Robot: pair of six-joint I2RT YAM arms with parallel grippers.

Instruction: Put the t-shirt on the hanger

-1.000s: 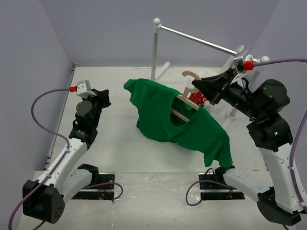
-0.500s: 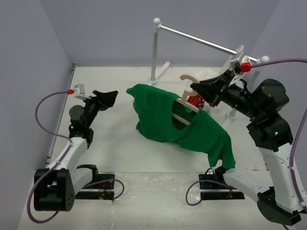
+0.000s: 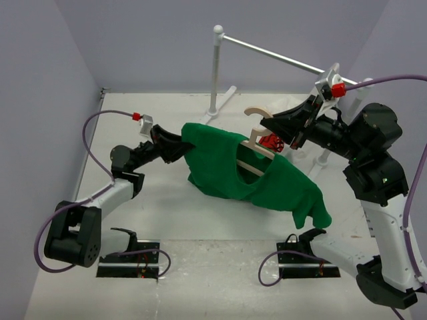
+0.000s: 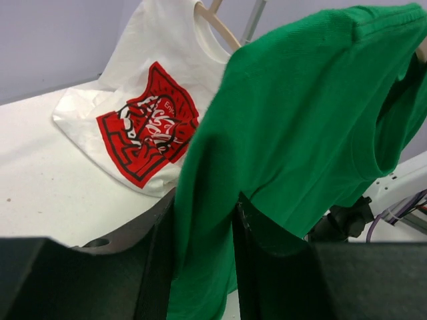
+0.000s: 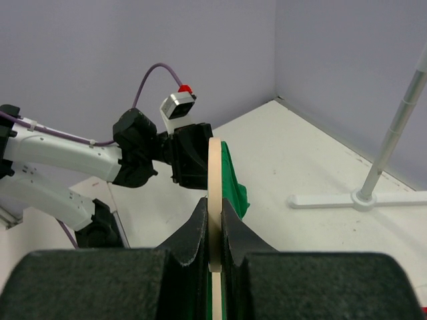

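The green t-shirt (image 3: 267, 180) hangs draped over the light wooden hanger (image 3: 251, 141), whose curved hook (image 3: 257, 112) sticks up above the collar. My right gripper (image 3: 272, 125) is shut on the hanger just under the hook and holds it above the table; in the right wrist view its jaws (image 5: 215, 213) clamp the thin wood (image 5: 215, 167). My left gripper (image 3: 177, 145) is at the shirt's left sleeve. In the left wrist view its jaws (image 4: 205, 210) stand a few centimetres apart with green fabric (image 4: 300, 120) filling the gap.
A white garment with a red print (image 4: 153, 113) lies on another wooden hanger (image 4: 217, 20) behind the green shirt; it shows partly in the top view (image 3: 270, 141). A white clothes rail (image 3: 280, 57) on a pole (image 3: 216, 67) stands at the back.
My left arm has swung right from the left side of the table and its jaws are now around the shirt's left sleeve. The right gripper has held the hanger nearly in place.
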